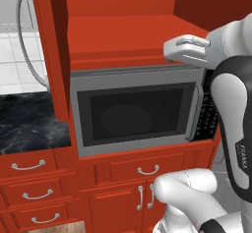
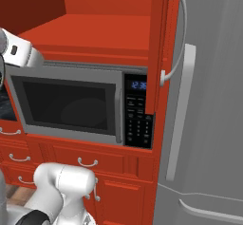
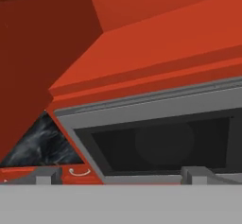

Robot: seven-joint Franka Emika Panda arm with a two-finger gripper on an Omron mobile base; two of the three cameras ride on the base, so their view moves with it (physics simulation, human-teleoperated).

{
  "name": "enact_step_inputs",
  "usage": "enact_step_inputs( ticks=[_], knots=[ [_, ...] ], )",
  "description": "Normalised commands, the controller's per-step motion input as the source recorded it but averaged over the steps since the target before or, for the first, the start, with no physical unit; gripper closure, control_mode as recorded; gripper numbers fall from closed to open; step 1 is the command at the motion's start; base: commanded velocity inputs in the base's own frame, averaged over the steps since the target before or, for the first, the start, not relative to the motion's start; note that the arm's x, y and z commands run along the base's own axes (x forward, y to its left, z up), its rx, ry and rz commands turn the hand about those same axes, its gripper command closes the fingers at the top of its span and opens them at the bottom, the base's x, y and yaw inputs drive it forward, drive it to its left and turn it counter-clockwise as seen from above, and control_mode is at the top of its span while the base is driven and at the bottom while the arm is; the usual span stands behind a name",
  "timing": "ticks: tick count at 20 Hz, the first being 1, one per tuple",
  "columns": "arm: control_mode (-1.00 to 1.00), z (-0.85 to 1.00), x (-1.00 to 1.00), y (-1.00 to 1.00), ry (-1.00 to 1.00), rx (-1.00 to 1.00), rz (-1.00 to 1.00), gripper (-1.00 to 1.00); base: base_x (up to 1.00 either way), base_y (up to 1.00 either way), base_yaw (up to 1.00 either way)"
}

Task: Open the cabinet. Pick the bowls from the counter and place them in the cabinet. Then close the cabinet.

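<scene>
I have the cabinet open in front of me: both doors stand swung out, one edge-on at 9 o'clock in the left base view, the other at 3 o'clock in the right base view with its long curved handle facing outward, so the bare red shelf is free to load from the front. Directly under that shelf sits a grey microwave, its keypad at the right end. The pincer looks along the shelf's front edge; its two grey tips rise far apart at 6 o'clock of the hand view, spread wide with nothing between them. I judge the arm is held high here because the doors have just been dealt with and the hand is free. A strip of the black marble table lies at 9 o'clock beyond the left door, above red drawers; I cannot see either bowl on that strip, so I cannot say where they sit. My judgement: opening is done, both bowls are yet to be fetched. Next I would turn toward the table; the open left door stands between arm and table, a likely snag.
</scene>
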Motion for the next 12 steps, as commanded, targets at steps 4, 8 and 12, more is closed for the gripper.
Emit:
enact_step_inputs(
  ticks=[4,8,12],
  knots=[
    [-1.0,0.0,-0.02,0.0,0.0,0.0,0.01,-1.0,0.0,0.0,0.0],
    [-1.0,0.16,-0.4,0.0,-0.04,-0.02,0.0,-1.0,0.0,0.0,0.0],
    [-1.0,0.35,-0.32,-0.01,-0.02,-0.09,0.0,-1.0,0.0,0.0,0.0]
  ],
)
